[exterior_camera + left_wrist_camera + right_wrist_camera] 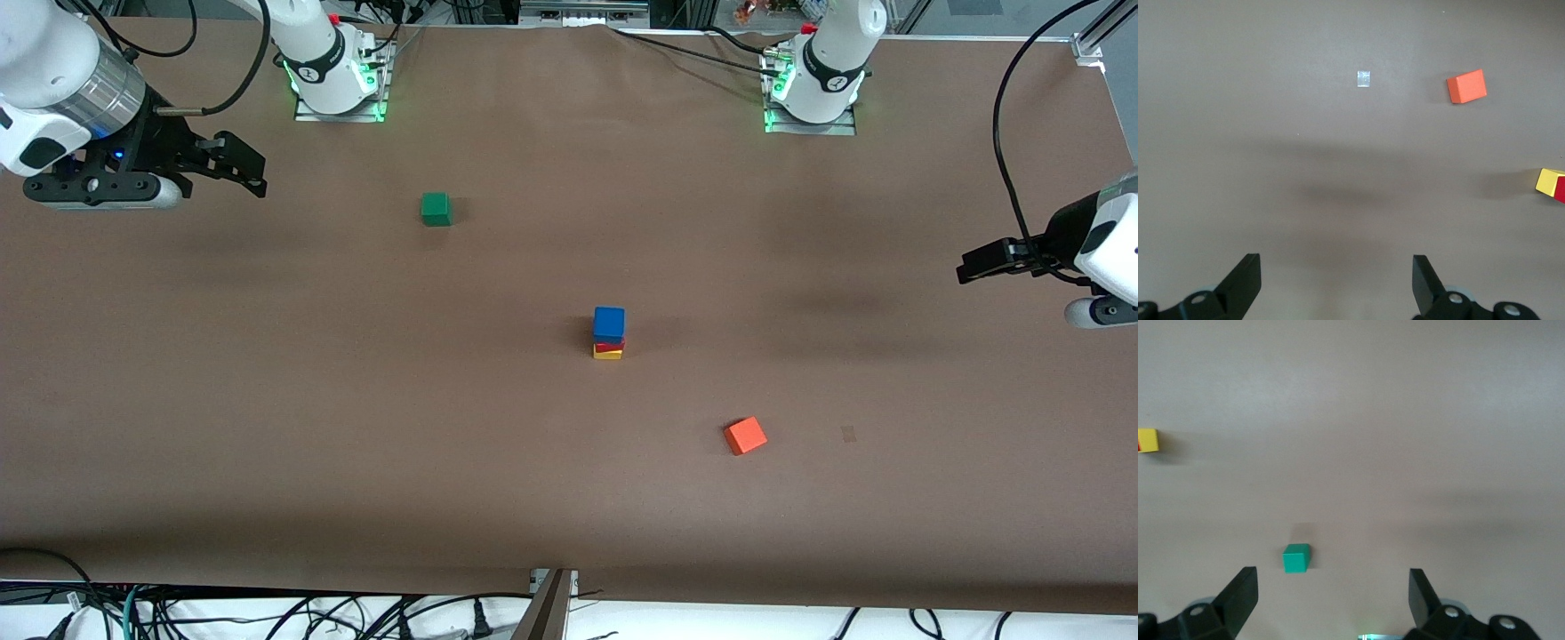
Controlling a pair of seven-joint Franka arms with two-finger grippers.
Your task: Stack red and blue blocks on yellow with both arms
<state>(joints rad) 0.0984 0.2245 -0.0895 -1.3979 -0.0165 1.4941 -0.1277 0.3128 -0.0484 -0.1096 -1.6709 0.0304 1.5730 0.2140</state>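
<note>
Orange-red cube [745,436] nearest; blue block [609,322] on red block [610,345] on yellow [607,354], mid-table.
Both my grippers, left [976,264] and right [250,171], hang wide open, holding nothing, well apart from this 3-cube stack.

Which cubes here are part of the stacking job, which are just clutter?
Job: blue cube on red cube on yellow cube; left gripper and right gripper, both open, off at the table ends.
Clutter: green cube, orange cube.
</note>
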